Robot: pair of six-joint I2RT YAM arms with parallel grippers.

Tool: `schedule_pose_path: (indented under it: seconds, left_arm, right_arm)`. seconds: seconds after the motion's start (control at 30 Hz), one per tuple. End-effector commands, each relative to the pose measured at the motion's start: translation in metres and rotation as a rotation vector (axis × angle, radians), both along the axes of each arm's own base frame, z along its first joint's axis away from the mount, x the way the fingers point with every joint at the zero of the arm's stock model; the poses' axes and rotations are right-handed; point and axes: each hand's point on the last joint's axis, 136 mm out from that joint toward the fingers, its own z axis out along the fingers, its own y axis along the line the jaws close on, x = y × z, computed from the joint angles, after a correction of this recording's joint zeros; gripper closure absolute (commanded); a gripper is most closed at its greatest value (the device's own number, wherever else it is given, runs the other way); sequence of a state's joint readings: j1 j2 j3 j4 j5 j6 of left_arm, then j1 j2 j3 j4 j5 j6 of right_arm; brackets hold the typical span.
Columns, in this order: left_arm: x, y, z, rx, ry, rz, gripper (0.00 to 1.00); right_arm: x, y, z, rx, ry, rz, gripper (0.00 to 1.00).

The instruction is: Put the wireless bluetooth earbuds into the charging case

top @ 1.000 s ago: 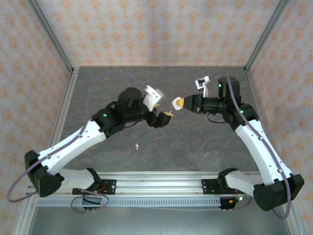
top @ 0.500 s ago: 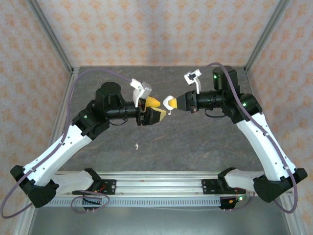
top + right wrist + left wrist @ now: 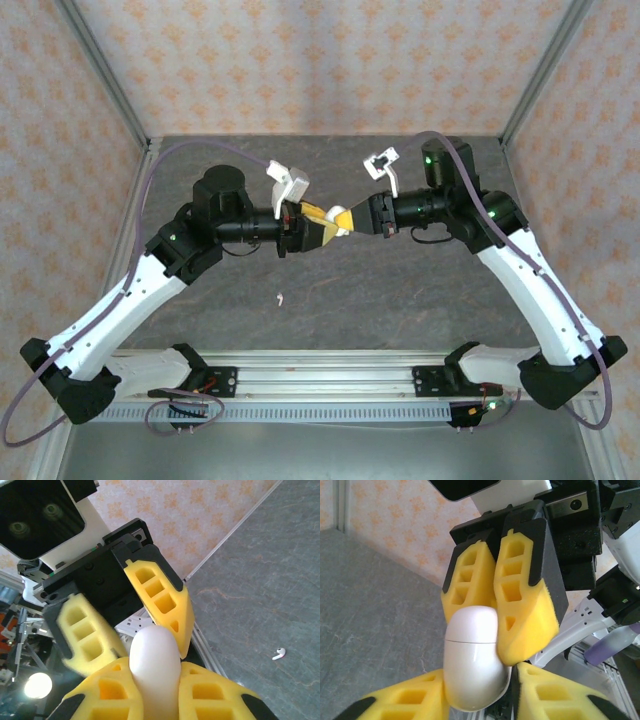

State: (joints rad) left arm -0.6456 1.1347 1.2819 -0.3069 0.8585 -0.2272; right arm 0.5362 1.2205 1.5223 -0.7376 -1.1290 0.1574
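Yellow foam fingers of your right gripper point(image 3: 155, 672) are clamping a glossy white egg-shaped plastic charging case point(image 3: 154, 650) in mid-air. Your left gripper point(image 3: 479, 680) is flanking its other end, set narrow; you cannot tell if it is pressing. The left wrist view is giving you the lid seam, the right wrist view a small white stemmed earbud point(image 3: 279, 654) lying on the grey table point(image 3: 260, 580).

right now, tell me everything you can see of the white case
The case is a smooth, glossy white plastic pebble with a thin seam across it, lid closed. It hangs in the air above the grey table, clamped at one end by the right tool; the yellow fingers of the left tool flank the other end.
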Motion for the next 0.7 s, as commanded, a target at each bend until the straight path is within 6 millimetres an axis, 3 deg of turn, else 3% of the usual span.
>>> schedule_pose_path:
  seconds: [0.0, 0.23, 0.4, 0.67]
  left_arm:
    - [-0.005, -0.002, 0.018, -0.044, -0.018, -0.036, 0.75]
    - [-0.003, -0.005, 0.014, -0.041, -0.004, -0.04, 0.99]
    - [-0.003, -0.005, 0.012, -0.039, -0.004, -0.041, 1.0]
    - [0.0, -0.004, 0.016, -0.076, -0.015, -0.022, 1.0]
  right_arm:
    - [-0.01, 0.003, 0.01, 0.046, -0.008, 0.038, 0.98]
    - [-0.011, 0.007, 0.016, 0.105, 0.038, 0.06, 0.98]
    - [-0.007, 0.012, 0.02, 0.146, 0.066, 0.059, 0.91]
    - [0.031, 0.009, 0.024, 0.291, 0.201, -0.039, 0.74]
